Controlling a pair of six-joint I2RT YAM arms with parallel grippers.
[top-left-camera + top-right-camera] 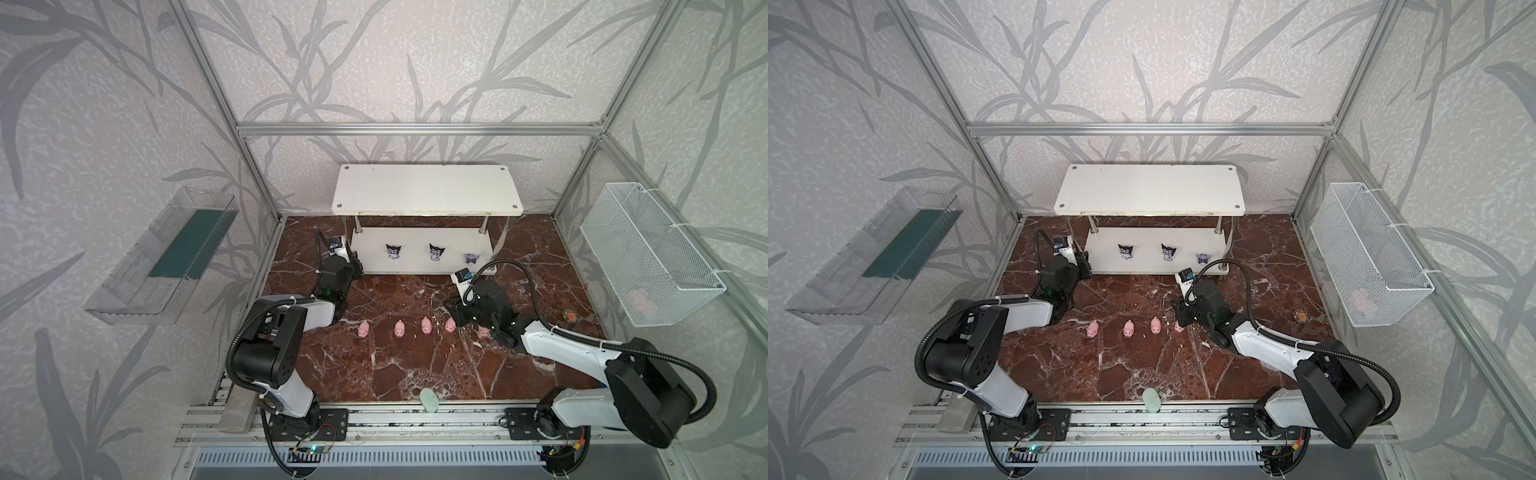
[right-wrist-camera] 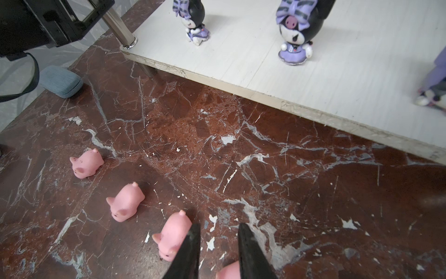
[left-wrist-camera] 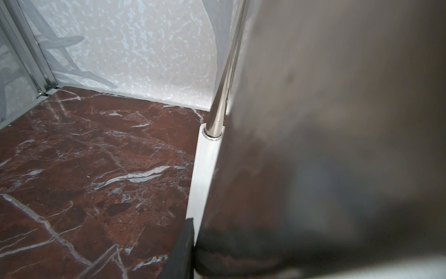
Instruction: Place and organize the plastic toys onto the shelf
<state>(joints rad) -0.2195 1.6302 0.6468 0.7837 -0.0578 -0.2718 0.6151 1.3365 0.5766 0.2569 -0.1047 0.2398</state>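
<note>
The white two-tier shelf (image 1: 426, 189) (image 1: 1150, 189) stands at the back. Three dark purple big-headed figurines (image 1: 394, 251) (image 1: 436, 252) (image 1: 471, 258) stand on its lower board (image 2: 337, 72). Several pink pigs (image 1: 363, 330) (image 1: 399, 329) (image 1: 426, 325) lie in a row on the marble floor. My right gripper (image 1: 459, 320) (image 2: 218, 229) hangs open over the row's right end, one pig (image 2: 172, 238) just outside a finger, another (image 2: 228, 270) on the floor under the jaws. My left gripper (image 1: 356, 266) is shut at the lower board's left end, by a chrome post (image 3: 218, 116).
A clear plastic tray (image 1: 158, 257) hangs on the left wall, a white mesh basket (image 1: 648, 253) on the right. A pale green oval (image 1: 429, 400) lies at the front edge. A grey-blue case (image 2: 60, 81) lies left of the shelf, a small round orange thing (image 1: 570, 316) at the right.
</note>
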